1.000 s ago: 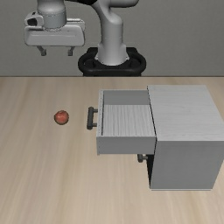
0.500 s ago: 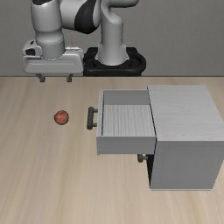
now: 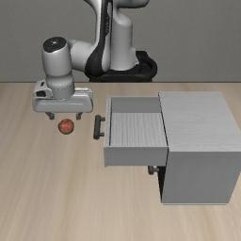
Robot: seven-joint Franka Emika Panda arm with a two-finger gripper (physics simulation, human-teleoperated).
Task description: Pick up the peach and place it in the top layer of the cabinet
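White Franka arm point(image 3: 115, 36), black base point(image 3: 149, 66).
Glossy rounded links, dark joints, pale grey wrist block point(image 3: 64, 94), short dark jaws.

No readable text, label or number anywhere.

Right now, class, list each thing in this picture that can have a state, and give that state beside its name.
peach: lying on the table, not gripped
gripper: fingers open, just above the peach
top drawer: pulled open, toward the peach
lower drawer: looks shut, mostly hidden under the top drawer
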